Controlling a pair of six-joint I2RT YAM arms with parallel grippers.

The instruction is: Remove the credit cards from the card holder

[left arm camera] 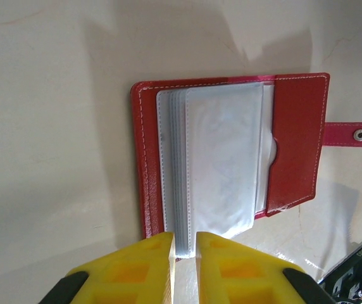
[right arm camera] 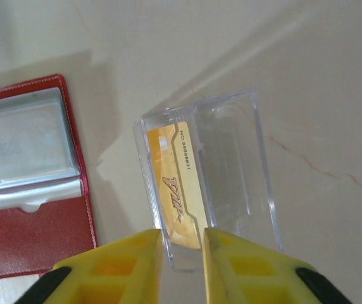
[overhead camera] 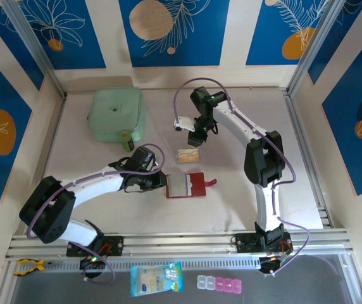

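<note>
Clear box (right arm camera: pixel 231 158) holds one yellow card (right arm camera: pixel 174 190) — right hand (right arm camera: pixel 182 237) parted above; left hand (left arm camera: pixel 184 244) clamps the card holder (left arm camera: pixel 298 139).

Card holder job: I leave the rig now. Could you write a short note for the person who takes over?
Left gripper: shut on the edge of the clear pockets of the open red card holder.
Right gripper: jaws narrowly apart above the near end of a yellow-orange credit card, which lies in the clear box beyond the holder. Grip empty.
Done: one card is out.
Left: go through the other pockets. I cannot tell if cards remain inside.
</note>
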